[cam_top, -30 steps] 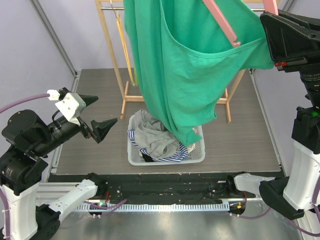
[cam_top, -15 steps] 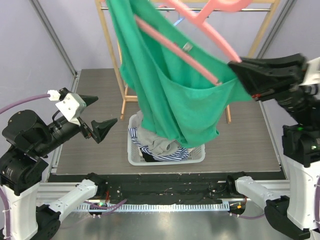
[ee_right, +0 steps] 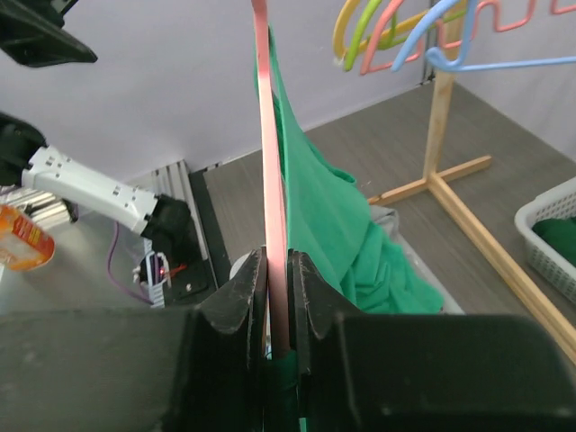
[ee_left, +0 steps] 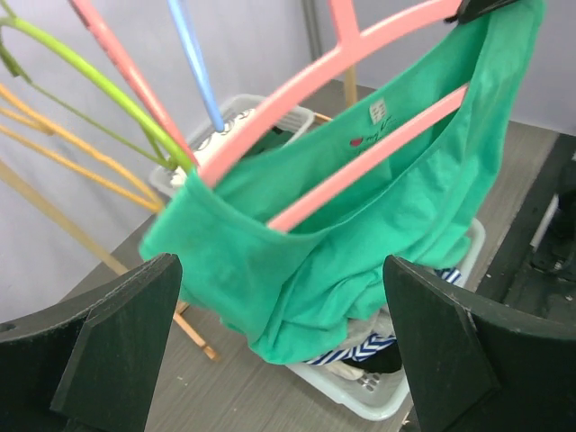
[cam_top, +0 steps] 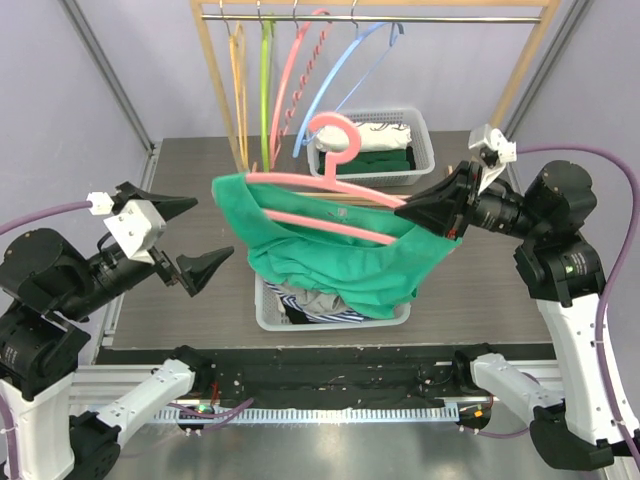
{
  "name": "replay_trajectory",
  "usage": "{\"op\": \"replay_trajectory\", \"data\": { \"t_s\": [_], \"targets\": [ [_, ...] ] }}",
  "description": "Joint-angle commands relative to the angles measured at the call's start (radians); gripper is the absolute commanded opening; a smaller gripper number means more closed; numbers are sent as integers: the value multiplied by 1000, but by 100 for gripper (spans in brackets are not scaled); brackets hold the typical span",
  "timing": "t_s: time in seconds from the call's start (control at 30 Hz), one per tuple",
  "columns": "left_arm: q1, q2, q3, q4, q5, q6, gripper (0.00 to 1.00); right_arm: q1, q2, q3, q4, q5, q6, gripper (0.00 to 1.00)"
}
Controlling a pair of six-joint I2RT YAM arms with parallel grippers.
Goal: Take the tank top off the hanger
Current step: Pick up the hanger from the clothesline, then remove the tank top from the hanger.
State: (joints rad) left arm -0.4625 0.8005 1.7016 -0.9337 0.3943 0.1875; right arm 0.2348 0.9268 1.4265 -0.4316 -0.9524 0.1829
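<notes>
The green tank top [cam_top: 330,262] hangs on a pink hanger [cam_top: 330,185], held low and roughly level over a white laundry basket [cam_top: 262,312]. Its lower folds sag onto the clothes in that basket. My right gripper [cam_top: 425,212] is shut on the hanger's right end. The right wrist view shows the pink hanger [ee_right: 270,135] edge-on between the closed jaws of the right gripper [ee_right: 276,261], with the tank top [ee_right: 333,216] draped to its right. To the left of the garment, my left gripper [cam_top: 212,227] stands wide open and touches nothing. In its own view the left gripper [ee_left: 281,265] frames the tank top [ee_left: 360,225] and hanger [ee_left: 360,153].
A wooden rack [cam_top: 215,90] stands at the back with yellow, green, pink and blue empty hangers [cam_top: 300,80] on its rail. A second white basket [cam_top: 425,135] of folded clothes sits behind the rack. The near basket holds grey and striped clothes [cam_top: 320,305].
My right arm has swung the hanger and tank top down from high near the camera to low over the near basket. The left arm has barely shifted and stays open.
</notes>
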Motion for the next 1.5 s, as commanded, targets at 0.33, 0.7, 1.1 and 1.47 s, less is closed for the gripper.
{"op": "replay_trajectory", "data": {
  "t_s": [0.33,0.7,1.1,1.47],
  "targets": [
    [5,264,170,-77,356,118,100,35,-68,26,-168,-97,-264,1],
    [-21,514,425,-496,609,273,98,49,-40,87,-179,-97,-276,1],
    [-116,513,397,-479,549,273,33,52,-32,98,-131,-101,-238,1],
    [-157,465,320,-275,323,207,8,51,-42,68,-88,38,-218,38]
  ]
}}
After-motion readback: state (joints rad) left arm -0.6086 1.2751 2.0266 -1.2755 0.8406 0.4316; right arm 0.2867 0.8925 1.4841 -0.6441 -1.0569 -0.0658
